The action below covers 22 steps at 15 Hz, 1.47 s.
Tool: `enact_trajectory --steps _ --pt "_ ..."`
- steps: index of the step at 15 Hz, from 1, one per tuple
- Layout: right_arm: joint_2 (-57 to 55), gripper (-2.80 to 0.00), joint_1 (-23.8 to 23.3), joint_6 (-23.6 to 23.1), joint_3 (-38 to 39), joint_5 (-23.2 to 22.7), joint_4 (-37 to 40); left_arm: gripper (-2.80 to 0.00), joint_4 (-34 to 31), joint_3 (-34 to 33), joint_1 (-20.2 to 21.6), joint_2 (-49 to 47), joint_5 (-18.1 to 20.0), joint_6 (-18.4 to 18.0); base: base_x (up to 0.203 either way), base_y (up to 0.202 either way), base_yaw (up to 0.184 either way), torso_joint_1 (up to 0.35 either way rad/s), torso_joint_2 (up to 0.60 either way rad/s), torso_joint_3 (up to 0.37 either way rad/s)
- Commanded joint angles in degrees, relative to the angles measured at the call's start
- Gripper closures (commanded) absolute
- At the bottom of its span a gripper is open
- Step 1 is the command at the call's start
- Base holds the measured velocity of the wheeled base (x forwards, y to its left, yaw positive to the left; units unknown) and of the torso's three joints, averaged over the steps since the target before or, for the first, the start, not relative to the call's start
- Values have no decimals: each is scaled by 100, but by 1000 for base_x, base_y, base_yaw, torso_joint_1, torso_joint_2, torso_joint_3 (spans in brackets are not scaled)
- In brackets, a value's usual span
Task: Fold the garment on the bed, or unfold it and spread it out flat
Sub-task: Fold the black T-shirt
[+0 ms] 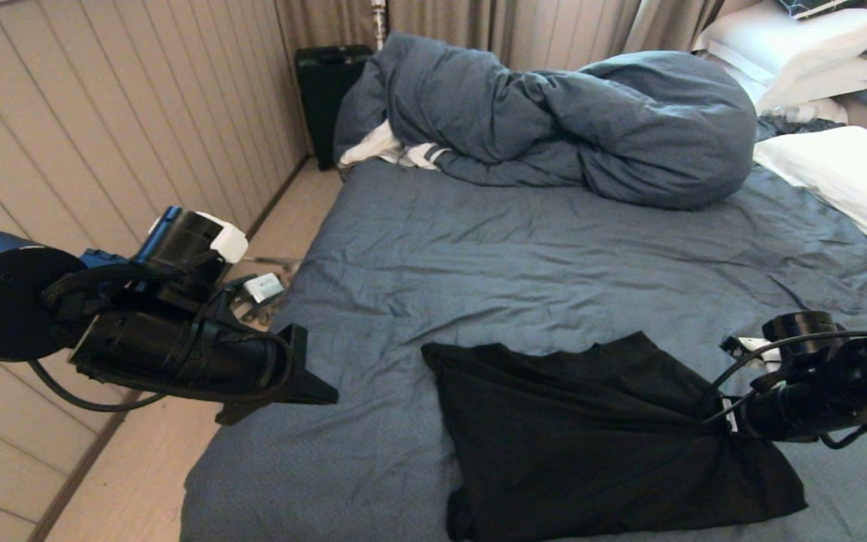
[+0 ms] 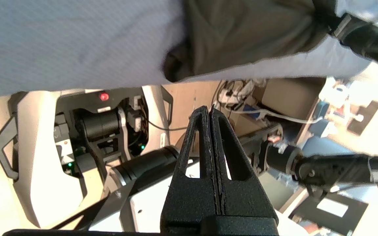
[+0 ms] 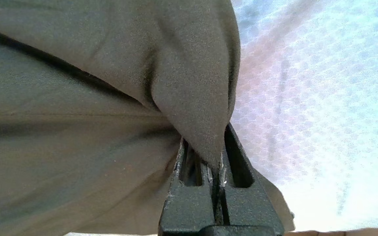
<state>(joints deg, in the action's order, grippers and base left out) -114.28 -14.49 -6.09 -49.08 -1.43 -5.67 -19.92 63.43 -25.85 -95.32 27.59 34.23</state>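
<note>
The T-shirt [image 1: 591,436] lay bunched on the near part of the bed [image 1: 524,263]. The right pincer [image 1: 727,429] clamped a pinch of its right edge. The left pincer [image 1: 320,391] hovered empty, fingers pressed together, beside the bed's left edge.

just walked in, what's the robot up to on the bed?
It is handling the black T-shirt, which lies folded over near the front edge of the bed. The right tool is shut on a pinch of the shirt's fabric at its right side, the cloth bunching toward the grip. The left tool is shut and empty, held off the left edge of the bed, clear of the shirt. A bunched duvet and white pillows sit at the far end.
</note>
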Motion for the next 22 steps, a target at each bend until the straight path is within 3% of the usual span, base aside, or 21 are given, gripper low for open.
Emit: enact_trajectory --steps 1,5,8,11,14,16,18,22 --pt "142 0 -284 -106 -18 -9 -2 0 -12 -6 -26 -13 19 22 0 0 0 0 0 0" --pt "205 0 -405 -209 -32 -16 4 0 -12 -6 -26 -13 19 22 0 0 0 0 0 0" --pt "751 0 -205 -253 -38 -24 246 0 -17 -32 -79 22 19 22 0 0 0 0 0 0" --pt "1448 0 976 -116 -58 12 689 0 -21 -32 -79 31 19 22 0 0 0 0 0 0" --pt "1663 0 1588 151 -236 133 1157 0 -21 -50 -158 31 19 31 0 0 0 0 0 0" --pt "1708 0 2747 412 -417 346 1435 0 -21 -50 -166 31 19 22 0 0 0 0 0 0" --pt "1637 0 3566 663 -544 632 1604 0 -21 -50 -184 13 19 22 0 0 0 0 0 0" --pt "915 0 4339 1023 -878 972 1655 0 -30 -59 -237 13 19 22 0 0 0 0 0 0"
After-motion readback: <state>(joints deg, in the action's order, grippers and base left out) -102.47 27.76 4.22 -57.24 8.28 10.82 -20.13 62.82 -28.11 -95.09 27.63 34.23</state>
